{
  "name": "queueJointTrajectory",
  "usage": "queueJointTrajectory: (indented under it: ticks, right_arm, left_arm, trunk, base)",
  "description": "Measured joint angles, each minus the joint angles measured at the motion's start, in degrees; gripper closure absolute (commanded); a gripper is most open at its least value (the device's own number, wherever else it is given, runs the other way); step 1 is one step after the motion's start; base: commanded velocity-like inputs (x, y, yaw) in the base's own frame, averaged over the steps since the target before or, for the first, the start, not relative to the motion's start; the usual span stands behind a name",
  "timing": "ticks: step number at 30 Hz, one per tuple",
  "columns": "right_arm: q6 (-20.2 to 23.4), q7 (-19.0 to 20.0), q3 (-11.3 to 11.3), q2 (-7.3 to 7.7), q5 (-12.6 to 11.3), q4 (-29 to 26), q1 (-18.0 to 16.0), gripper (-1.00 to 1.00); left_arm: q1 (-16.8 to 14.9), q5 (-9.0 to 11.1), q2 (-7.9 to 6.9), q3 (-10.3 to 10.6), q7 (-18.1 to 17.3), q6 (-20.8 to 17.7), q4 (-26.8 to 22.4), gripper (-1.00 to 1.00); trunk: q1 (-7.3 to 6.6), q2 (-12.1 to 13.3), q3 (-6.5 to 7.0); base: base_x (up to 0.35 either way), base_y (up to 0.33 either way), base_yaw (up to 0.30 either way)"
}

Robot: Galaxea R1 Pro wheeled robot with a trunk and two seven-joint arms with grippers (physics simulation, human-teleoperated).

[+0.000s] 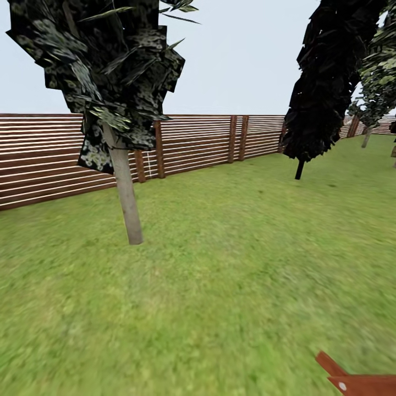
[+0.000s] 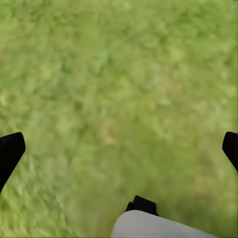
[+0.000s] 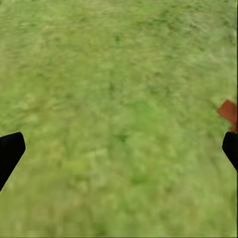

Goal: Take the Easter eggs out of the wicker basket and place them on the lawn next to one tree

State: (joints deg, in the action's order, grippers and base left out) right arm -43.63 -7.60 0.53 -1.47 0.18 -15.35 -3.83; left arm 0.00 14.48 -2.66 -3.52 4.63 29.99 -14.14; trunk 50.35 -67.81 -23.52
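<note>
While only lawn (image 1: 220, 286) lies below, both sets of jaws gape empty; eggs, likely light and slippery, want cradling around the middle.

Three trees (image 1: 125, 198), one fence (image 1: 203, 143)

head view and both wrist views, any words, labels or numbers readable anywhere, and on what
None: no readable text.
The fence, the pale tree trunk, the lawn and the brown wooden piece carry no lettering.
The black fingers of the left gripper and right gripper bear no marks.
</note>
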Motion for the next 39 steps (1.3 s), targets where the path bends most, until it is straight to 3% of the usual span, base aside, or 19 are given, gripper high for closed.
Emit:
queueJointTrajectory:
  ticks: [3, 7, 19, 39]
  right_arm:
    - [2.2, -4.1, 0.1, 2.67, -1.0, -0.1, -3.2, -1.0]
    - [3.1, -5.0, 0.0, 3.62, -1.3, 0.4, -4.2, -1.0]
    - [2.0, -4.5, 0.0, 3.79, -1.3, 1.5, -4.4, -1.0]
    - [2.5, -4.5, 0.0, 3.76, -1.3, 2.5, -4.4, -1.0]
  left_arm:
    - [0.0, 0.1, 0.0, 0.0, 0.1, 0.0, 0.0, -1.0]
    - [0.0, 0.2, 0.0, 0.0, 0.4, 0.0, 0.0, -1.0]
    - [0.0, 0.2, 0.07, 0.1, 0.5, 0.0, -0.1, -1.0]
    - [0.0, 0.2, 0.09, 0.1, 0.5, -0.3, -0.1, -1.0]
  trunk:
    - [0.02, 0.0, 0.0]
    - [0.03, 0.0, 0.0]
    - [0.0, 0.0, 0.0]
    - [0.0, 0.0, -0.24]
  base:
    - [0.137, -0.035, 0.0]
    - [0.034, -0.008, 0.0]
    - [0.274, -0.001, -0.028]
    - [0.33, 0.063, -0.28]
